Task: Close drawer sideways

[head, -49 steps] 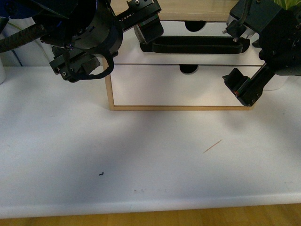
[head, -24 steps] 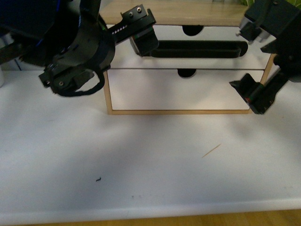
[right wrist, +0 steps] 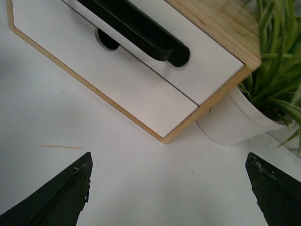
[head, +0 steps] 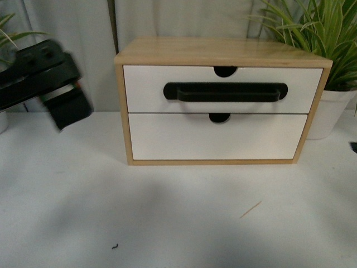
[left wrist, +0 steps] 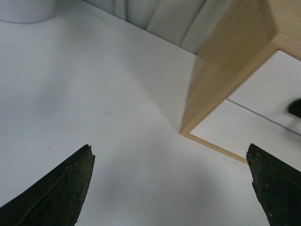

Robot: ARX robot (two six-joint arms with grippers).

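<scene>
Fingers [left wrist: 56, 197] of left gripper [left wrist: 168, 150] and right gripper [right wrist: 168, 157] are hanging spread, empty; at twelve o'clock, the stiff, likely light drawer [head: 145, 89] is inviting a flat-front push.

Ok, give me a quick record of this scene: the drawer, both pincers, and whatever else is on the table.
drawer: top, black bar handle, looks shut, flush with the cabinet
lower drawer: plain white, shut
left pincer: open, empty, left of the cabinet
right pincer: open, empty
table: white; thin stick in front of the cabinet; potted plant to its right
</scene>
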